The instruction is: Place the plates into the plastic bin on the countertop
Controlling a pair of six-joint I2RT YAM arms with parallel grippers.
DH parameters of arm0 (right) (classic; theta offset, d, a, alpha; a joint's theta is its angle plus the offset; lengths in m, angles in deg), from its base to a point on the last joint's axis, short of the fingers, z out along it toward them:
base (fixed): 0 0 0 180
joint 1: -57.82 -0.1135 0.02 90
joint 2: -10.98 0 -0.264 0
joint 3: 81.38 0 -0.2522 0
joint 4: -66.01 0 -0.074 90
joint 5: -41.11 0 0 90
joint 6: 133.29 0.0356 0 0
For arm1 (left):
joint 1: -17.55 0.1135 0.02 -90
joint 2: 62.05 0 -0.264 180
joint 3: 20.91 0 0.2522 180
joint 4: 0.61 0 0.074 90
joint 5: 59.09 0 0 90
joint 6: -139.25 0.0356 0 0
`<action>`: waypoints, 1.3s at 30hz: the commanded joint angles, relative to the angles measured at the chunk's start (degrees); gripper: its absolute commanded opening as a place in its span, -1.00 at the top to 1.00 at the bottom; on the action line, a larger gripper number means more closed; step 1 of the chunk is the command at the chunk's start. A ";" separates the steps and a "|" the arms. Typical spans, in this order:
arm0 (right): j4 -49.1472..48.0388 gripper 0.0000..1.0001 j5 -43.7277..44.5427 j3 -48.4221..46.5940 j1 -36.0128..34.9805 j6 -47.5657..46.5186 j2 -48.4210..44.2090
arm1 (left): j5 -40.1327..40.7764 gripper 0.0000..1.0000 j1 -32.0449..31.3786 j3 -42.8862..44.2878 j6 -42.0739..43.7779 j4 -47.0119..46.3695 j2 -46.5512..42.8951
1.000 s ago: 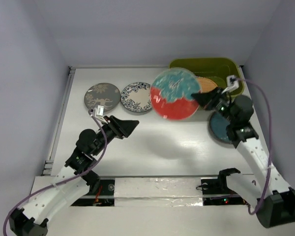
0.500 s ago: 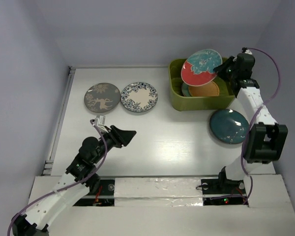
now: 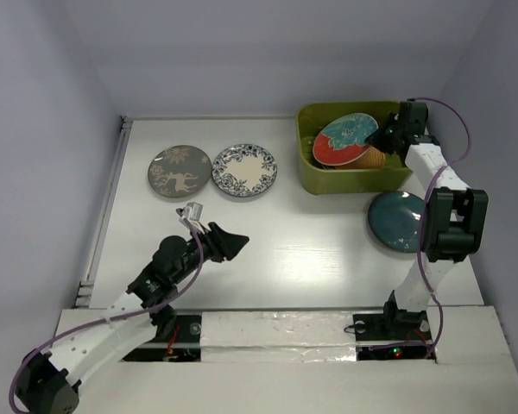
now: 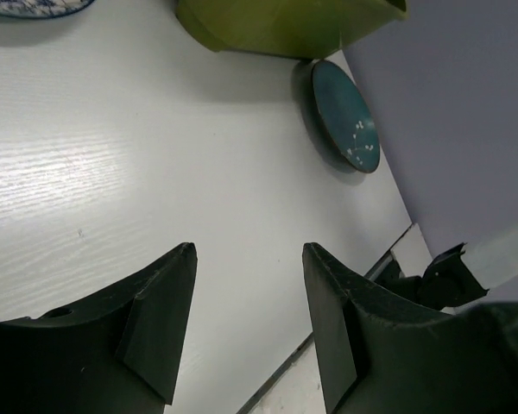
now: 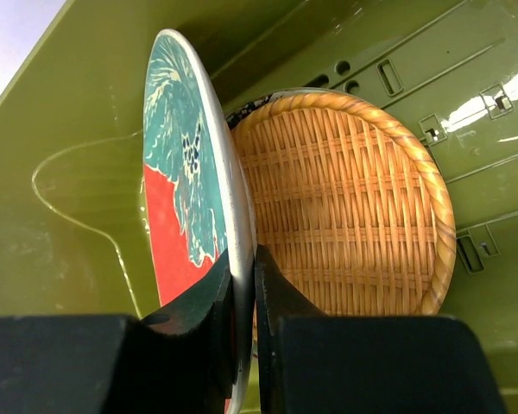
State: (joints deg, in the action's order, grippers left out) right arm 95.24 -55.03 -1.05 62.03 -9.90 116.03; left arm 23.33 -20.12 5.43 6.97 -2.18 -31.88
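Red-and-teal floral round plate (image 5: 181, 198) is being pinched at its rim by the right gripper (image 5: 242, 263) and held tilted inside the olive-green plastic bin (image 5: 60, 216), above the orange woven plate (image 5: 345, 207). Left gripper (image 4: 246, 259) is being held agape over the white countertop (image 4: 112, 155), grasping nothing.

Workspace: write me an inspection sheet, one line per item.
Surface: white countertop, silver tape along the near edge.
Job's things: green bin holds an orange plate; red-and-teal plate tilted inside it, gripped; grey plate, blue floral plate and dark teal plate lie on the countertop.
Clutter: nothing seen.
Pincers: left pincer open, empty; right pincer shut on the red-and-teal plate's rim.
Cables: purple left cable and right cable, one per arm.
Surroundings: plain grey walls.
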 commanded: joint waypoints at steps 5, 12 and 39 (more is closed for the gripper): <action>-1.49 0.37 8.48 -2.07 0.10 -1.92 -0.38 | 10.17 0.02 -12.22 3.05 2.38 -6.11 9.97; -2.80 -0.18 11.22 2.41 0.10 -2.98 -2.92 | 13.54 0.03 -17.17 7.28 1.68 -9.98 20.88; -7.56 0.80 0.79 39.06 0.10 1.51 -73.84 | 9.87 0.16 -25.35 60.06 3.10 -7.79 79.82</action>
State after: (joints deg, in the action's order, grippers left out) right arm 85.75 -50.15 38.53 62.05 -7.50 45.87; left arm 36.01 -45.10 58.37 11.52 -10.88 42.89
